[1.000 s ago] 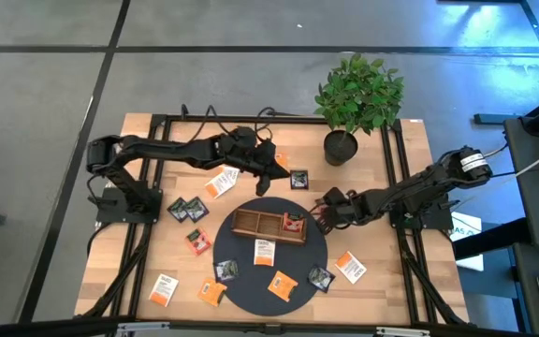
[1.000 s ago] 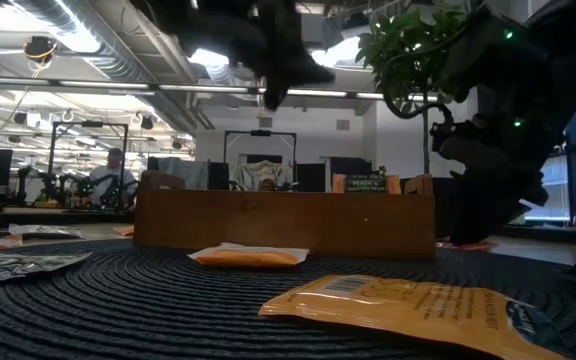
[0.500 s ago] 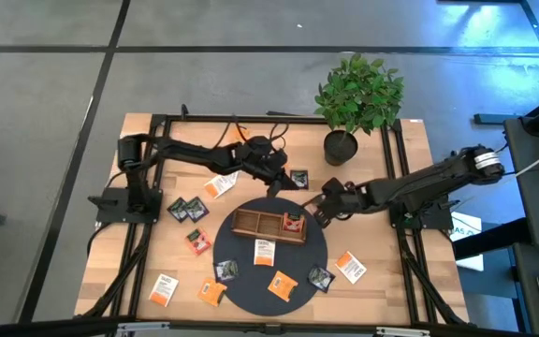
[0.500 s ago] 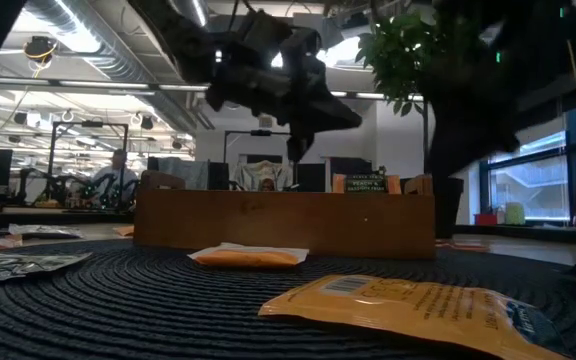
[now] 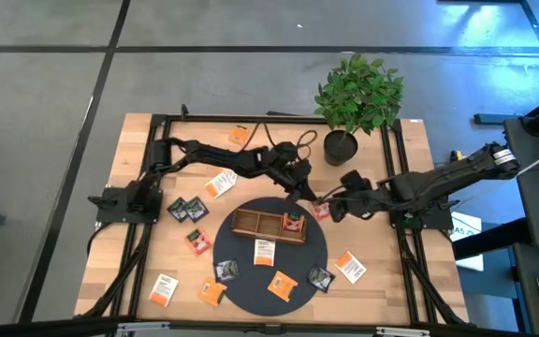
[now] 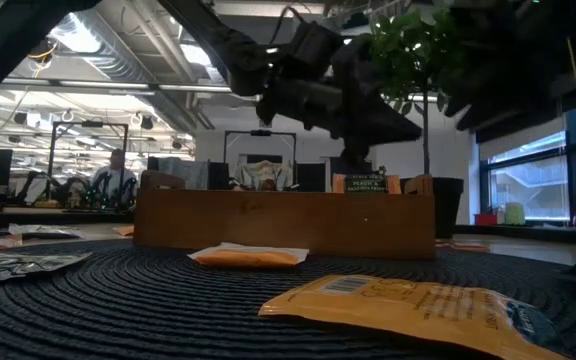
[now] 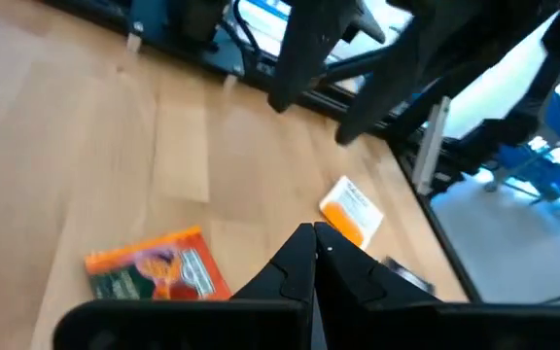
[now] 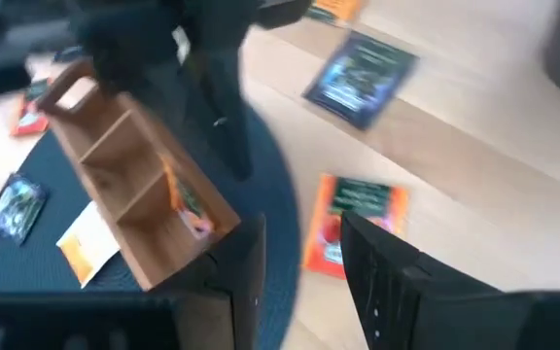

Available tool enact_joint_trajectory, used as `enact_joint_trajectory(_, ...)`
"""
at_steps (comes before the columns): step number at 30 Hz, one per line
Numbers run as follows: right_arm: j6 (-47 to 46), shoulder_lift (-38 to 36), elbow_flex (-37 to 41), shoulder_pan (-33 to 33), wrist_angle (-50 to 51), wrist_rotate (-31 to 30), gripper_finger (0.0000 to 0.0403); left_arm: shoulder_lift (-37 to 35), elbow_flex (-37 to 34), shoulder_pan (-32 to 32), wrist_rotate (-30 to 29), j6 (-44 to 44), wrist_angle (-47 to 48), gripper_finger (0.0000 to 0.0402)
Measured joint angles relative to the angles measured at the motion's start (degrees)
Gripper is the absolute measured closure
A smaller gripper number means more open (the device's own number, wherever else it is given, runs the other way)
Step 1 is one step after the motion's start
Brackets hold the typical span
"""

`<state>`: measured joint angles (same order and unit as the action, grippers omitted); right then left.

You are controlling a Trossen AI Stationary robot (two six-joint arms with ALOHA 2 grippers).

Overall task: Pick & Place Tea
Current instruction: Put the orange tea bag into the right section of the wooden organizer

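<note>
A brown wooden tray (image 5: 268, 225) stands on a dark round mat (image 5: 251, 271), with one tea sachet (image 5: 293, 222) in its right compartment. More tea sachets lie flat on the mat and the table. A red-and-orange sachet (image 5: 322, 212) (image 8: 353, 226) (image 7: 158, 270) lies on the wood by the mat's far right rim. My left gripper (image 5: 309, 195) (image 7: 314, 238) is shut just above and beside it, with nothing seen between its fingers. My right gripper (image 5: 337, 208) (image 8: 304, 233) hangs open over the same sachet from the right.
A potted plant (image 5: 354, 103) stands at the far right. A black sachet (image 5: 299, 178) (image 8: 363, 68) lies under the left arm. Other sachets lie at the left (image 5: 187, 211), along the near edge (image 5: 163, 290) and at the near right (image 5: 349, 267). Black frame rails run along both sides.
My left gripper, shut throughout, has swept toward the table's right edge and down, from beyond the tray's far side to the mat's far right rim. My right gripper has risen and drawn back a little toward the right edge, uncovering the red-and-orange sachet.
</note>
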<state>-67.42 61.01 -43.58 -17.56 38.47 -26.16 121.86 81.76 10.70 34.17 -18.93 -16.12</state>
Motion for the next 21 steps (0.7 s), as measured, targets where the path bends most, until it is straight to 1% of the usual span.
enact_joint_trajectory(2,-3.13,-1.27,1.09,-1.01,1.47,-0.32,0.0266,1.14,0.91,-0.71,-1.81,1.23,0.18,0.0399)
enact_joint_trajectory(5,-4.79,-1.84,2.83,-1.48,1.43,-0.26,0.0266,3.30,2.17,-1.59,-6.56,4.05,-0.01,0.0399)
enact_joint_trajectory(8,-7.25,-1.62,4.30,-1.44,1.01,-0.29,0.0266,5.49,2.57,-1.82,-10.35,4.21,0.09,0.0400)
enact_joint_trajectory(15,-7.56,-0.06,4.89,-1.44,-0.15,0.44,0.0266,10.08,2.64,-0.50,-10.68,-0.87,1.01,0.0399)
enact_joint_trajectory(18,-7.72,0.69,4.89,-1.44,-1.57,0.48,0.0266,11.20,2.66,-0.07,-10.31,-0.41,2.42,0.0399)
enact_joint_trajectory(21,-10.96,1.43,4.89,-1.44,-1.99,0.75,0.0266,11.91,2.90,-0.05,-10.41,0.85,2.37,0.0400)
